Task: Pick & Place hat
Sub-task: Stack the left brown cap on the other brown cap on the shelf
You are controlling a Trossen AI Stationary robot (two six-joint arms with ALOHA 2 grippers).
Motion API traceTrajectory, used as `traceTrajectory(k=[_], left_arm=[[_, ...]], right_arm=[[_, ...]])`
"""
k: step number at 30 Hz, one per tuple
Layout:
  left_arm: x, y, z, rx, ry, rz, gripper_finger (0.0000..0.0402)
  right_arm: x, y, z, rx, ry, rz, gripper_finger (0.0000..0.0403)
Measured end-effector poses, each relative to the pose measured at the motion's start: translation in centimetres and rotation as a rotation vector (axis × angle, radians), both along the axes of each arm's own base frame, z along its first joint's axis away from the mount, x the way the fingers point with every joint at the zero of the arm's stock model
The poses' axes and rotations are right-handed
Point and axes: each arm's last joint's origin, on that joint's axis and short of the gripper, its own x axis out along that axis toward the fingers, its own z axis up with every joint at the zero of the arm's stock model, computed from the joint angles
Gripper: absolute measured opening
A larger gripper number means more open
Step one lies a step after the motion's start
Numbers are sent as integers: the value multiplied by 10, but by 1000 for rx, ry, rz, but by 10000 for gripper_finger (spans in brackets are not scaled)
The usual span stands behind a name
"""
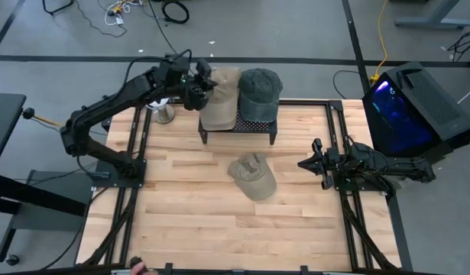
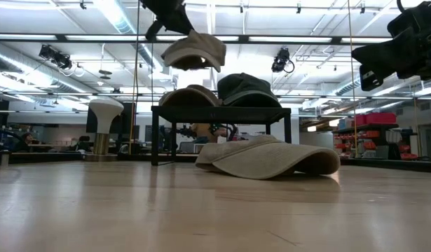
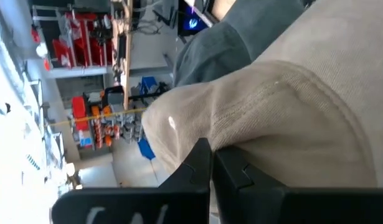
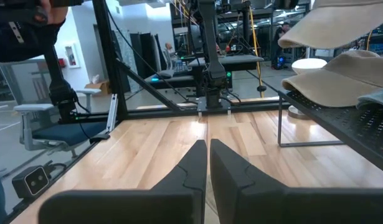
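Note:
My left gripper is shut on a beige cap, which hangs in the air above the black rack at the table's far side. On the rack sit a second beige cap and a dark grey-green cap, each resting on its underside. An olive-beige cap lies on the table in front of the rack. My right gripper waits shut at the table's right edge, holding nothing. My left gripper pinches the beige cap's cloth beside a stitched seam between its two fingers, on the cap's left side. The fingers come from the table's left, slanting a little down. The cap is lifted clear above the rack and hangs to the right of the fingers.
A white-topped stand on a silver foot stands left of the rack, near my left arm. Black frame rails run along the table's left and right sides. Bare wood stretches from the lying cap to the near edge.

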Motion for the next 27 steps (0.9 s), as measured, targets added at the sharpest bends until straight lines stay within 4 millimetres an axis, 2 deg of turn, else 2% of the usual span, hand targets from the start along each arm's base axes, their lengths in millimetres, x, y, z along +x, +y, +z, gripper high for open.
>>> traceTrajectory(k=[10, 27], left_arm=[[0, 13, -8, -2, 43, -4, 2], [-4, 17, -9, -17, 50, 43, 2]], right_arm=[[0, 0, 0, 0, 0, 0, 25], [0, 0, 0, 0, 1, 0, 25]])
